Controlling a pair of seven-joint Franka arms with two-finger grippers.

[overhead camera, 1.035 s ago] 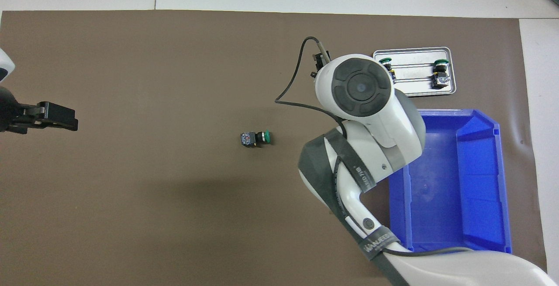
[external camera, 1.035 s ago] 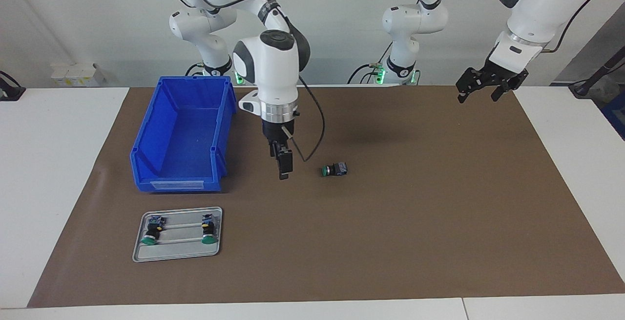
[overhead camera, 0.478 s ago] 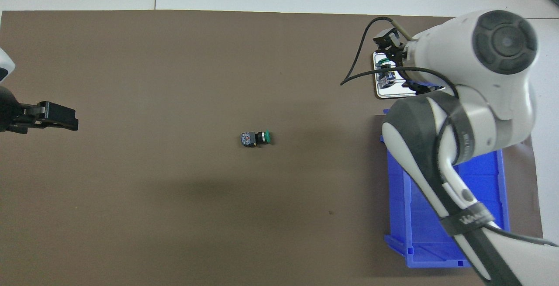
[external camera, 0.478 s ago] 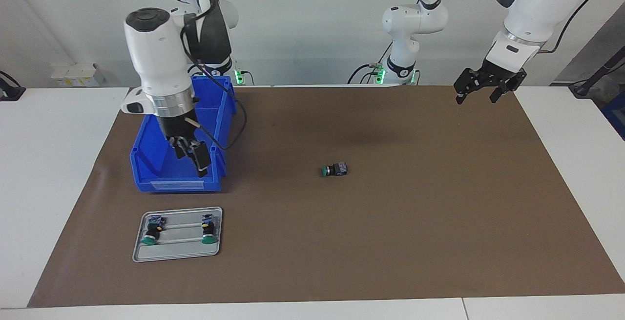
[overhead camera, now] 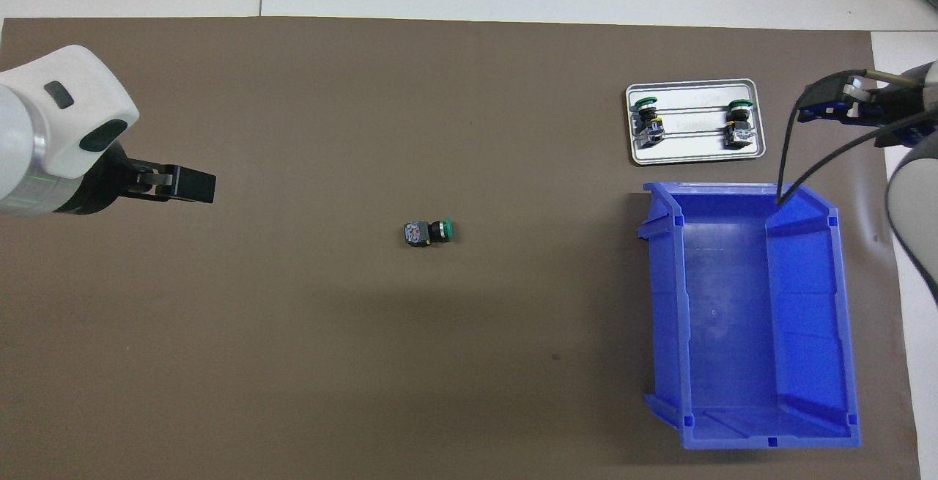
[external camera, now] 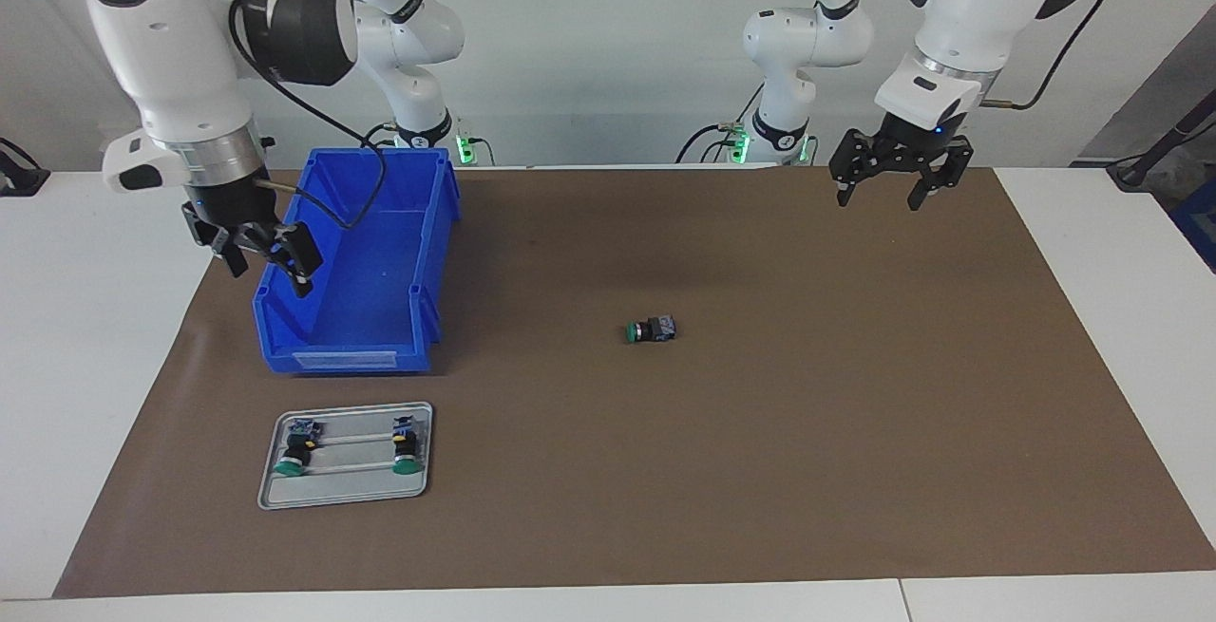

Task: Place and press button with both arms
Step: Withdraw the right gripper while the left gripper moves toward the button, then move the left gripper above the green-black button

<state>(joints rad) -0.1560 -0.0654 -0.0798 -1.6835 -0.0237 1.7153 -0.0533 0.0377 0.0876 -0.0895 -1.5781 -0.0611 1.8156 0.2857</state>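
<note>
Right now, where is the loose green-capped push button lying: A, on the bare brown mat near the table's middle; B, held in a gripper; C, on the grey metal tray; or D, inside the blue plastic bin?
A: the loose green-capped push button lies alone on the brown mat, untouched by either gripper.

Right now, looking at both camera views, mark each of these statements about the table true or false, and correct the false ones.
1. The button lies on its side on the brown mat. True.
2. The blue bin holds a button. False: it is empty.
3. The metal tray holds two green-capped buttons. True.
4. The right gripper grips the button. False: it hangs open and empty by the bin's outer wall.
5. The left gripper is open, over the mat, holding nothing. True.
</note>
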